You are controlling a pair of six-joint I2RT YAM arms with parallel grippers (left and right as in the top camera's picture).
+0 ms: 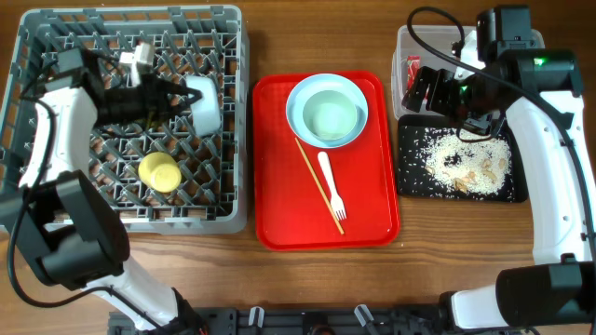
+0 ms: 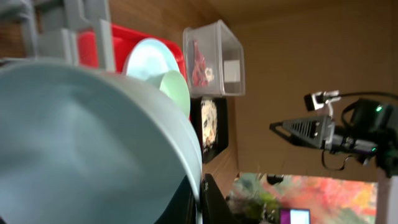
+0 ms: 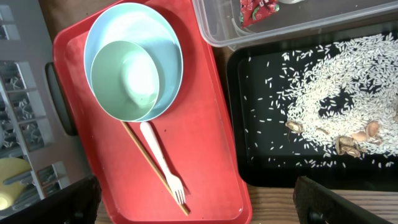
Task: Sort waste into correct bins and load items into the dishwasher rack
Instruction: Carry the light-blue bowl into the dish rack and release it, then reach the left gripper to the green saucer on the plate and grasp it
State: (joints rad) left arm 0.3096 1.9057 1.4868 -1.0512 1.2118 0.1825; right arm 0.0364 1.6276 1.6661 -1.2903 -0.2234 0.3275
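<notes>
Overhead: left gripper (image 1: pixel 186 95) is clamped on the white round plate (image 1: pixel 207 104), which stands on edge inside the large grey lattice dishwasher rack (image 1: pixel 130 221). Small yellow cup (image 1: pixel 160 172) sits in the rack, nearer the front. Right gripper (image 1: pixel 430 91) hovers over the edge between the clear plastic tub (image 1: pixel 405 46) and the flat black tray (image 1: pixel 410 177). All of it sits on a wooden table (image 1: pixel 419 251).

Left wrist: plate fills the left side, its rim between the two visible fingers (image 2: pixel 211 202). Beyond it the tub holds a red-and-white wrapper (image 2: pixel 199 62) and a white tissue scrap (image 2: pixel 232 70).

Right wrist: fingers (image 3: pixel 62 205) are spread wide with nothing between them. Below them, on the red serving tray (image 3: pixel 217 155), a pale green bowl (image 3: pixel 134 81) sits on a pale blue saucer (image 3: pixel 106 25), with a white plastic fork (image 3: pixel 161 162) and a thin wooden chopstick (image 3: pixel 146 158) beside them. Whitish rice (image 3: pixel 323 99) lies scattered in the black tray.
</notes>
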